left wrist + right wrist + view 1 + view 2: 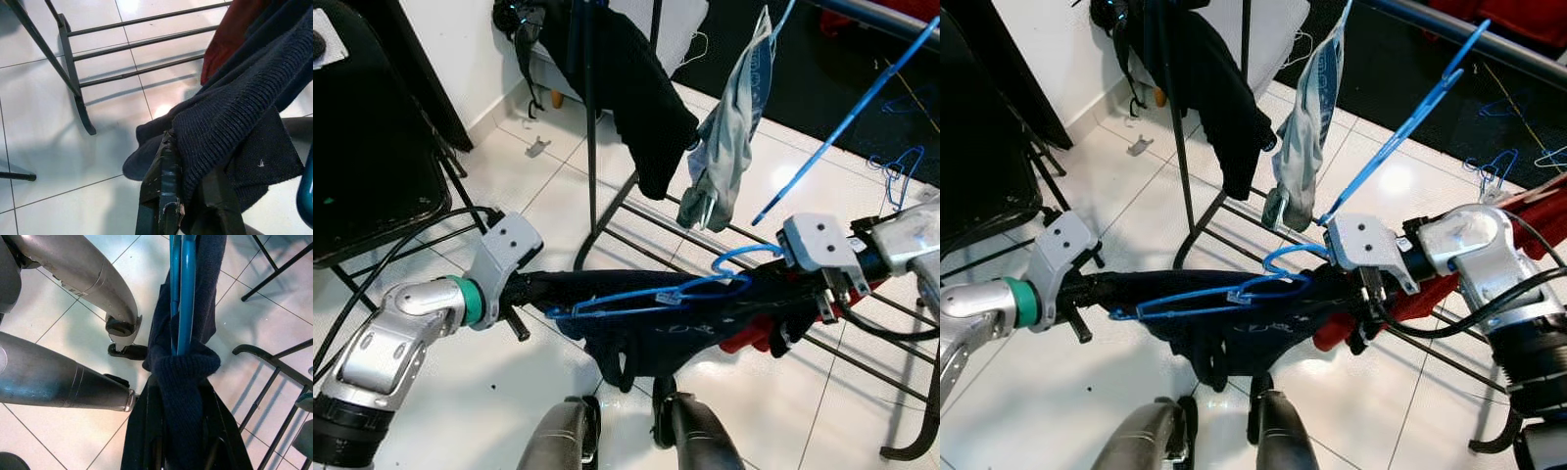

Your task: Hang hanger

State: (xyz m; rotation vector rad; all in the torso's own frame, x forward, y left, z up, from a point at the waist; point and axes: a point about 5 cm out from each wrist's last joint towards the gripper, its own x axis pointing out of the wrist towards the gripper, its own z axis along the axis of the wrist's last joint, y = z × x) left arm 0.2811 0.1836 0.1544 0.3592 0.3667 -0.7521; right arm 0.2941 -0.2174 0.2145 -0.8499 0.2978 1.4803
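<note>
Left jaws: the left gripper (181, 215) is clamping its two black fingers on one end of the dark knitted garment (646, 328), the knit bunching between them in the left wrist view.
Right jaws: the right gripper (183, 431) is pinching the other end of the garment, its fingers closing on the knit where the blue hanger (651, 297) runs into the fold.
Why held so: the two grippers are keeping the garment stretched level between them, probably so the hanger stays seated inside it and does not slip out.
Hanger: it is lying along the top of the stretched garment, its hook (739, 257) curling up just beside the right wrist; it is not yet on any rail.
Red cloth: a red piece (749, 338) is hanging under the right end.
Rack: the black clothes rack (590, 147) is standing ahead, with a dark garment (636, 88) and a grey one (724, 137) hanging on it.
Judgement: the hook looks free, so lifting it to a rail seems next.
</note>
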